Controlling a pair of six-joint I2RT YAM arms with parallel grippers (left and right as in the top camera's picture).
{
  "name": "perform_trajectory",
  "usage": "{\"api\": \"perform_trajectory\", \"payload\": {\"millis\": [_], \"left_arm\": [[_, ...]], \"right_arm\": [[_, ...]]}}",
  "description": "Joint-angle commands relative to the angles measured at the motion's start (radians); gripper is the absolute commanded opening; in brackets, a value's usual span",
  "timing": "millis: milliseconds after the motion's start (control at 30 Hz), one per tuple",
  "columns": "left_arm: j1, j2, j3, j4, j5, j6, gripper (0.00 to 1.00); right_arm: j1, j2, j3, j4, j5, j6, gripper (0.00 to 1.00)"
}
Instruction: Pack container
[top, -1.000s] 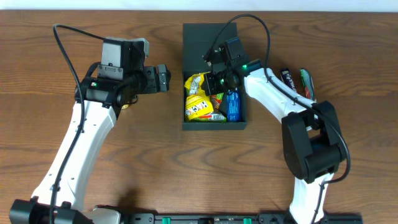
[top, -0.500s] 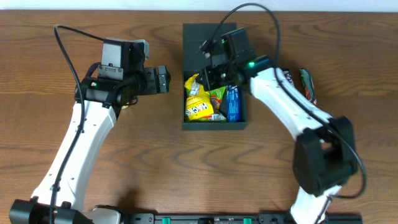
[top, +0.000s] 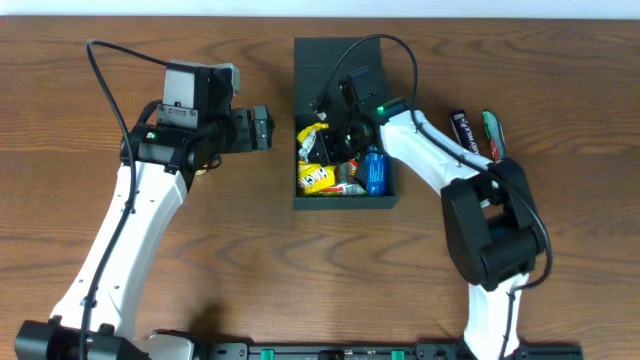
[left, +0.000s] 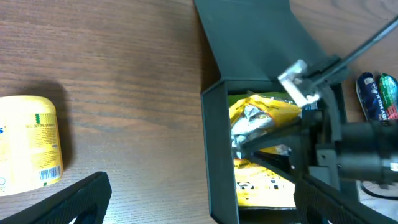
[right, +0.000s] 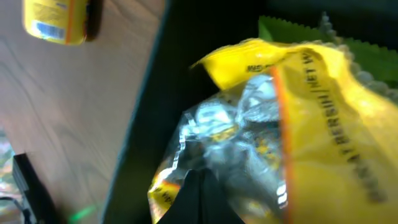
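The dark green-black container stands open at mid-table, its flap lid lying back. Inside are a yellow snack packet, a blue packet and a green one. My right gripper is inside the container, fingers closed together, tips pressed against the crinkled yellow packet. My left gripper is open and empty just left of the container; in the left wrist view its fingers straddle the container's left wall.
A yellow tub lies on the table left of the container, under my left arm. A dark packet and a green packet lie on the table right of the container.
My right gripper rose toward the lid, then came back down and left into the container onto the yellow packet. The left arm has not moved.
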Motion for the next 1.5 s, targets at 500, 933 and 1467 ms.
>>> {"api": "perform_trajectory", "payload": {"millis": [500, 933, 1467], "left_arm": [[0.005, 0.124, -0.045, 0.018, -0.408, 0.103, 0.95], [0.176, 0.370, -0.047, 0.090, -0.466, -0.104, 0.95], [0.230, 0.503, -0.047, 0.093, -0.309, 0.003, 0.46]], "right_arm": [[-0.340, -0.334, -0.029, -0.311, 0.268, -0.124, 0.01], [-0.360, -0.334, -0.031, -0.351, 0.279, -0.153, 0.02], [-0.360, -0.334, -0.031, -0.361, 0.278, -0.152, 0.02]]}}
